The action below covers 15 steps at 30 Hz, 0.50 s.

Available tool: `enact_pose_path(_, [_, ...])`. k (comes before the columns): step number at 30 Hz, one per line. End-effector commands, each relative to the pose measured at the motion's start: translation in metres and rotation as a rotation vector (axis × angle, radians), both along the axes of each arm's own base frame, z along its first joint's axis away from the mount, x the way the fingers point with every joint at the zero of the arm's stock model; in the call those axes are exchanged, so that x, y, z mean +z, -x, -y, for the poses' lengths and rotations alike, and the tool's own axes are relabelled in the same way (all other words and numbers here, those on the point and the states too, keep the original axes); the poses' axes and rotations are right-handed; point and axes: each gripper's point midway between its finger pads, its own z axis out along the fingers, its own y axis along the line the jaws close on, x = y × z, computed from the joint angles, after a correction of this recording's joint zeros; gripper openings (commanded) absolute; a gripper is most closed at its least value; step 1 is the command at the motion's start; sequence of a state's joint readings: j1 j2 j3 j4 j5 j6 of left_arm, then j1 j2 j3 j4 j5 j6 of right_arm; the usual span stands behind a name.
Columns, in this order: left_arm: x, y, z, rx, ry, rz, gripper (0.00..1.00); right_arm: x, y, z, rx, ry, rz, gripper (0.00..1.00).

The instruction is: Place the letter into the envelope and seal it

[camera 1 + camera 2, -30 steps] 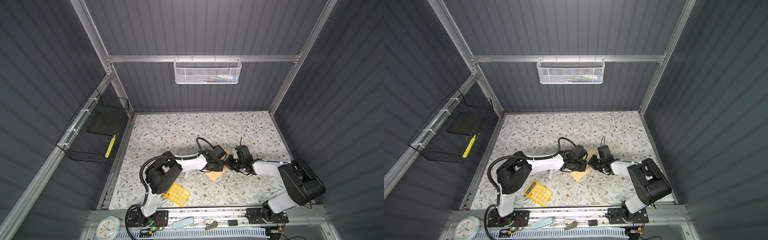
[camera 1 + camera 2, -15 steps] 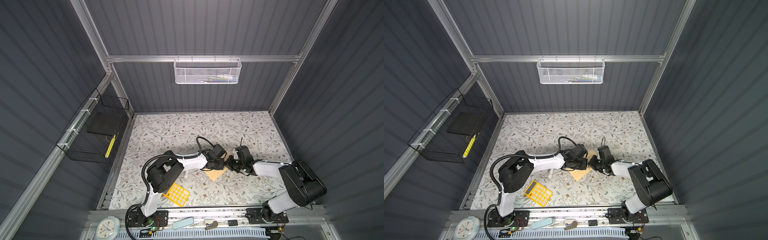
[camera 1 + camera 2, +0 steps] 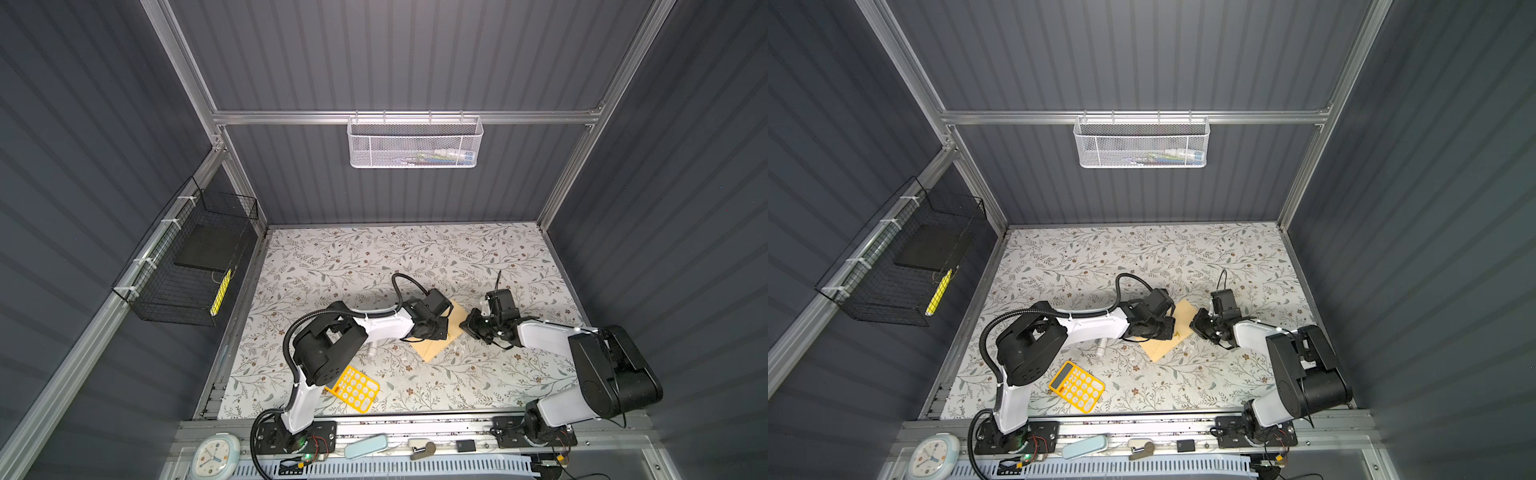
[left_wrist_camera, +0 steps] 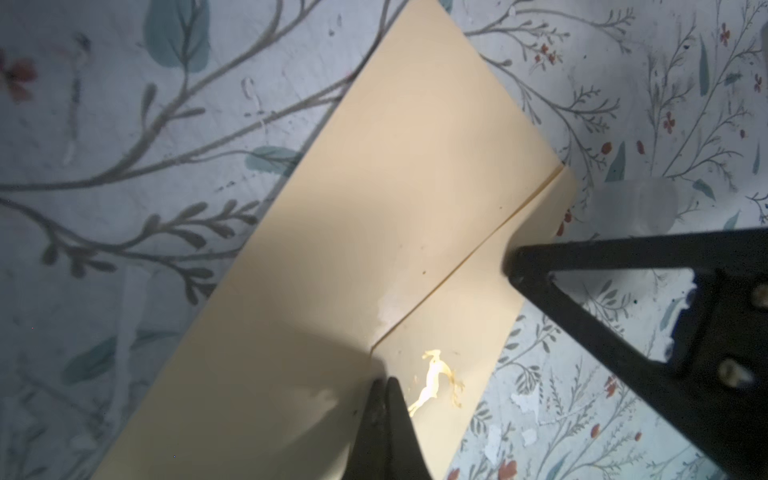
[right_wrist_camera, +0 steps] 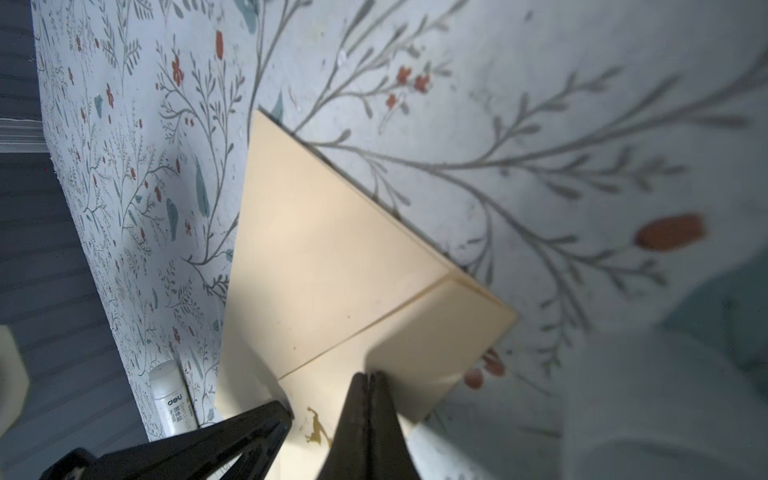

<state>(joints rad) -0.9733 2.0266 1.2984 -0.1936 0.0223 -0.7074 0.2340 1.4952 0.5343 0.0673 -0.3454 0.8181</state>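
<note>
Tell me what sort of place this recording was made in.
Probably a purpose-built robot test cell, not a real office: grey ribbed walls on an aluminium frame box in a floral-covered table, with a white mesh basket and black wire basket hung up.

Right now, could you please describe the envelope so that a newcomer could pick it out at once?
On the floral tabletop, look near the middle, where the left gripper and right gripper, both shut, nearly meet. The envelope lies flat beneath them. It is the only tan paper rectangle, with a gold mark, unlike the yellow calculator nearer the front.
</note>
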Motion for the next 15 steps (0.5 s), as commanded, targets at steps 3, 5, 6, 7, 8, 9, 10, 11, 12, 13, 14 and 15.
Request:
enact_pose_path(3, [-0.041, 0.016, -0.03, -0.001, -0.131, -0.081, 0.05, -0.016, 0.008, 0.026, -0.03, 0.078, -0.076, 0.0])
enact_pose_path(5, [-0.043, 0.016, -0.03, -0.002, -0.131, -0.086, 0.05, -0.014, 0.002, 0.027, -0.03, 0.071, -0.07, 0.0])
enact_pose_path(6, [-0.043, 0.017, -0.029, -0.004, -0.131, -0.087, 0.05, -0.013, -0.001, 0.028, -0.03, 0.066, -0.065, 0.0])
enact_pose_path(7, [-0.043, 0.017, -0.029, -0.004, -0.131, -0.088, 0.05, -0.012, -0.004, 0.028, -0.031, 0.065, -0.058, 0.0])
enact_pose_path(8, [-0.043, 0.016, -0.029, -0.004, -0.13, -0.087, 0.04, -0.009, -0.006, 0.022, -0.01, 0.031, -0.054, 0.0])
enact_pose_path(9, [-0.044, 0.016, -0.029, -0.004, -0.13, -0.088, 0.05, -0.007, -0.009, 0.021, -0.007, 0.027, -0.047, 0.0])
enact_pose_path(10, [-0.044, 0.016, -0.028, -0.007, -0.129, -0.088, 0.04, -0.006, -0.011, 0.021, -0.006, 0.027, -0.045, 0.0])
enact_pose_path(11, [-0.044, 0.016, -0.028, -0.007, -0.128, -0.09, 0.04, -0.005, -0.012, 0.02, -0.005, 0.024, -0.042, 0.0])
enact_pose_path(12, [-0.044, 0.017, -0.027, -0.011, -0.129, -0.09, 0.04, -0.004, -0.014, 0.02, -0.002, 0.022, -0.038, 0.0])
enact_pose_path(13, [-0.045, 0.016, -0.027, -0.011, -0.128, -0.091, 0.05, -0.004, -0.015, 0.019, 0.0, 0.02, -0.039, 0.0])
enact_pose_path(14, [-0.045, 0.017, -0.027, -0.012, -0.127, -0.094, 0.05, -0.004, -0.015, 0.018, 0.003, 0.014, -0.041, 0.0])
enact_pose_path(15, [-0.046, 0.016, -0.026, -0.013, -0.125, -0.094, 0.04, -0.005, -0.016, 0.017, 0.005, 0.008, -0.041, 0.0])
